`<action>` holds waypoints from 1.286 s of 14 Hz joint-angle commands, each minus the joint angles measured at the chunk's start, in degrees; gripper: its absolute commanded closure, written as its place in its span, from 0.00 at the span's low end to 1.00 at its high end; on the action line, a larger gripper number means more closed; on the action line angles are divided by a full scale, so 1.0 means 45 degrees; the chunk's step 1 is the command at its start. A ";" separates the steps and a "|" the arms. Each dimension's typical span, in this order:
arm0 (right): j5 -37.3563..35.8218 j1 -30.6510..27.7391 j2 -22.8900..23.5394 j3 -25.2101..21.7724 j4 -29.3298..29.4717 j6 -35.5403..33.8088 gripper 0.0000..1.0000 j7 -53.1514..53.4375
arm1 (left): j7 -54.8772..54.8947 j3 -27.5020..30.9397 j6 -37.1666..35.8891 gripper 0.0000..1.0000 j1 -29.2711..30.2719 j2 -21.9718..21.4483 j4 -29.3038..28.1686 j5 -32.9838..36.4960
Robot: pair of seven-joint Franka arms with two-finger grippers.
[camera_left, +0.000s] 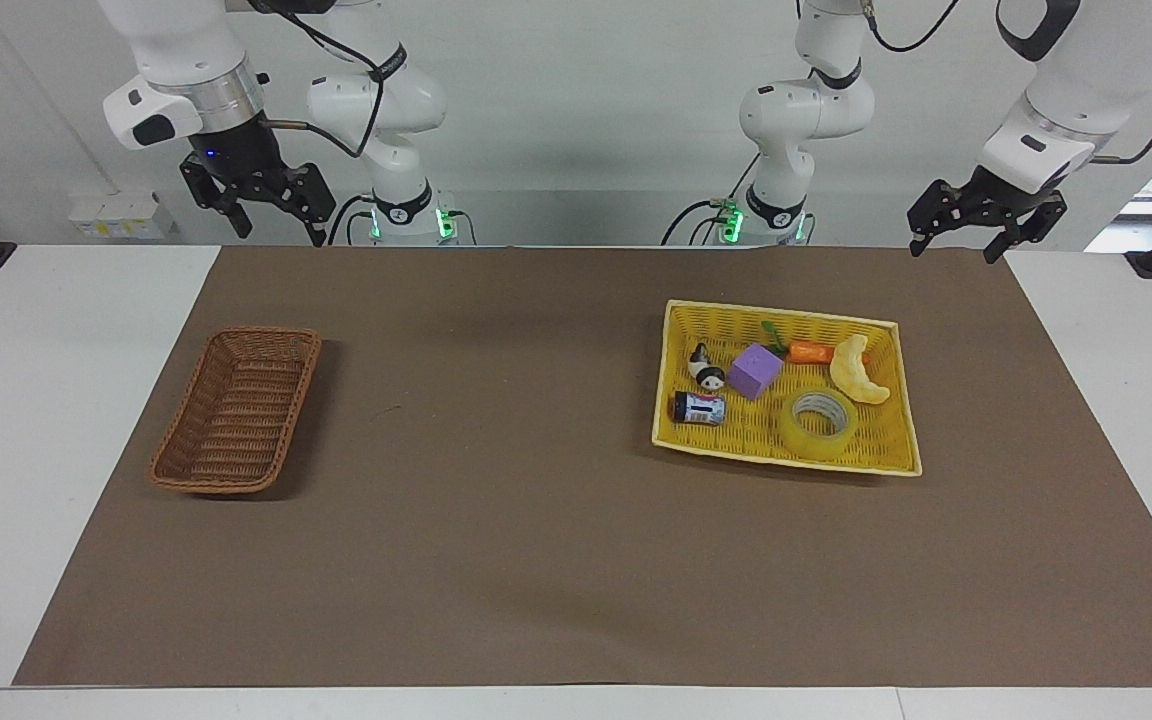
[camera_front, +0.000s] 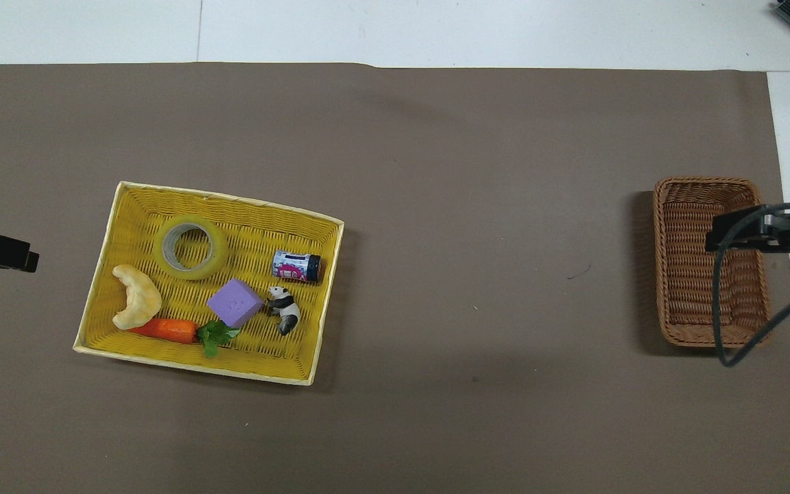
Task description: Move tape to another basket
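Brown matting carries the translucent yellow tape roll (camera_left: 820, 423) in a yellow woven tray (camera_left: 786, 459), best approached from above by the wide-spread, empty left gripper (camera_left: 963, 231) for the brown wicker basket (camera_left: 236, 410); the right gripper (camera_left: 261, 207) waits, likewise spread.

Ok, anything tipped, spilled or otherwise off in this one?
Nothing stands out. The tape lies flat in the yellow tray among the toys, and the wicker basket sits upright, with nothing in it. The left gripper and right gripper hang raised over opposite sides of the table.
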 commanded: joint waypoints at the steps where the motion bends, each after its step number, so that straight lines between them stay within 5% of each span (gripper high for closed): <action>1: 0.0012 -0.0245 -0.0212 0.0179 -0.0206 0.0104 0.00 -0.0263 | 0.0096 -0.0071 0.0123 0.00 0.0191 -0.0296 -0.0288 -0.0126; 18: 0.0012 -0.0245 -0.0212 0.0179 -0.0206 0.0124 0.00 -0.0263 | 0.0057 -0.0090 -0.0014 0.00 0.0036 -0.0296 -0.0268 -0.0106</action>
